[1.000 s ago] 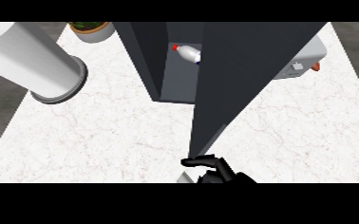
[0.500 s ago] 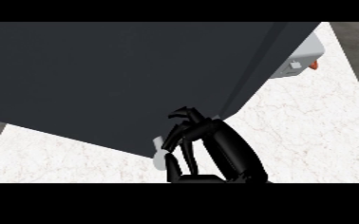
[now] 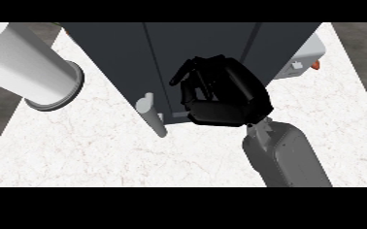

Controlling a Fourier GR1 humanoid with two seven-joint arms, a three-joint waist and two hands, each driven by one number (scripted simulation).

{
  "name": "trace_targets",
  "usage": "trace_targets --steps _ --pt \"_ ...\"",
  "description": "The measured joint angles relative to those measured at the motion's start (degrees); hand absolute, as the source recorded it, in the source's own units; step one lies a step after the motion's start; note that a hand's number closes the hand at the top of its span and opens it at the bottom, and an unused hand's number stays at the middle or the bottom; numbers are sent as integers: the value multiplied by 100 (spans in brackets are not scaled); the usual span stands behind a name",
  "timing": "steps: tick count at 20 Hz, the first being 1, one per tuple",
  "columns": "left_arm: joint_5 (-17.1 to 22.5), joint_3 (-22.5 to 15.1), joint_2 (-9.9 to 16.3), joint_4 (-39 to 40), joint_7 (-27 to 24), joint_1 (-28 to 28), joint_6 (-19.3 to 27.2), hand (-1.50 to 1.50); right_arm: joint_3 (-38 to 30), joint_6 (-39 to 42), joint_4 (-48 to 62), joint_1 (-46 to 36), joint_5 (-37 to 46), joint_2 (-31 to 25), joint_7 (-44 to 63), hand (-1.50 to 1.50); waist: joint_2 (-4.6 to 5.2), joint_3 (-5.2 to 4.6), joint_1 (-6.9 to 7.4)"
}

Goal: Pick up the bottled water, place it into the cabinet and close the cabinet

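Note:
The dark grey cabinet (image 3: 193, 43) stands at the back of the counter with its door flat across the front. A pale grey handle (image 3: 152, 114) shows at the door's lower left. My right hand (image 3: 222, 94) lies against the door's lower middle, with its fingers (image 3: 188, 75) relaxed and slightly bent on the panel, holding nothing. Its grey forearm (image 3: 283, 155) comes in from the lower right. The bottled water is hidden from view. My left hand does not show.
A large white cylinder (image 3: 36, 73) lies at the left beside the cabinet. A white appliance with a red part (image 3: 305, 60) sits behind the cabinet's right side. White marble counter (image 3: 100, 160) spreads in front of the cabinet.
The cabinet door has swung from edge-on and open to flat across the front, hiding the bottle inside. My right hand has travelled up from the lower edge along with the door.

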Motion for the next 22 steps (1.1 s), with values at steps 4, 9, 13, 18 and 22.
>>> trace_targets --steps 4,9,13,18,22 --pt "126 239 -179 26 61 148 -263 -150 -451 387 865 -642 -201 -12 -183 150 -19 8 -33" --pt "336 549 -333 -80 238 388 -562 -150 -619 1049 1456 -942 -408 -80 -354 150 -95 35 -81" --pt "431 638 -384 -67 403 337 -635 -150 -674 1366 1794 -1117 -412 -85 -476 150 -149 71 -132" --pt "636 757 -333 5 561 257 -722 -150 -740 1548 2051 -1249 -488 -82 -599 150 -186 129 -157" --pt "613 745 -367 39 675 203 -778 -150 -792 1739 2046 -1226 -739 -144 -598 150 -189 183 -200"
